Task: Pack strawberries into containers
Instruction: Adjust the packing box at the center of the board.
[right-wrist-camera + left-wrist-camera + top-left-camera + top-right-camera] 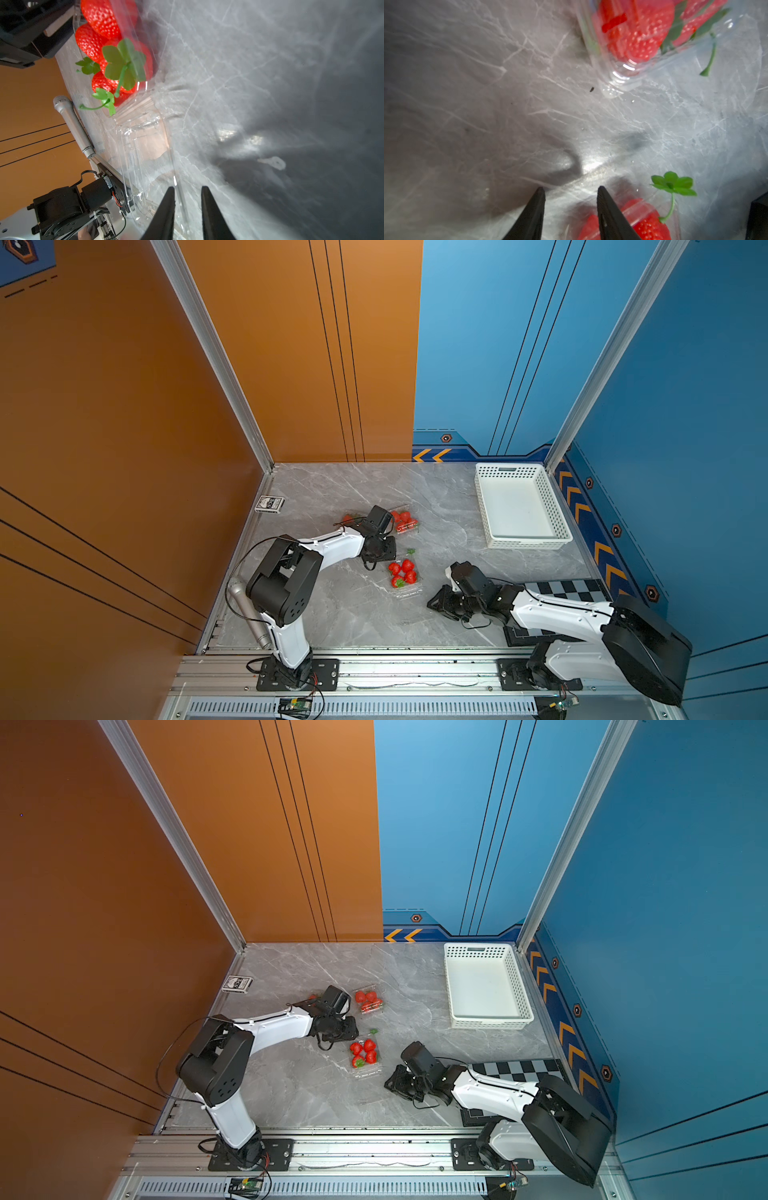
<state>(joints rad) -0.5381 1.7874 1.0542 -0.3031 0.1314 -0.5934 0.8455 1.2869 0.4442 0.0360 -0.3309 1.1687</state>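
Note:
An open clear container (398, 587) in the middle of the table holds several red strawberries (402, 572), and its lid (143, 145) lies flat toward me. My right gripper (187, 188) straddles that lid's rim, with a narrow gap still showing between its fingers. My left gripper (570, 190) hangs open at the container's far corner, one finger over its wall (639, 207). A second container (405, 520), full of strawberries, lies just beyond, and it also shows in the left wrist view (618, 76). Red fruit of a third container (348, 517) peeks out from behind the left wrist.
A white perforated basket (552, 506) stands at the back right. A card deck (269, 504) lies by the left wall, and a checkerboard mat (561, 589) sits under the right arm. A silver microphone (249, 614) leans at the front left. A loose green sprig (410, 551) lies beside the open container.

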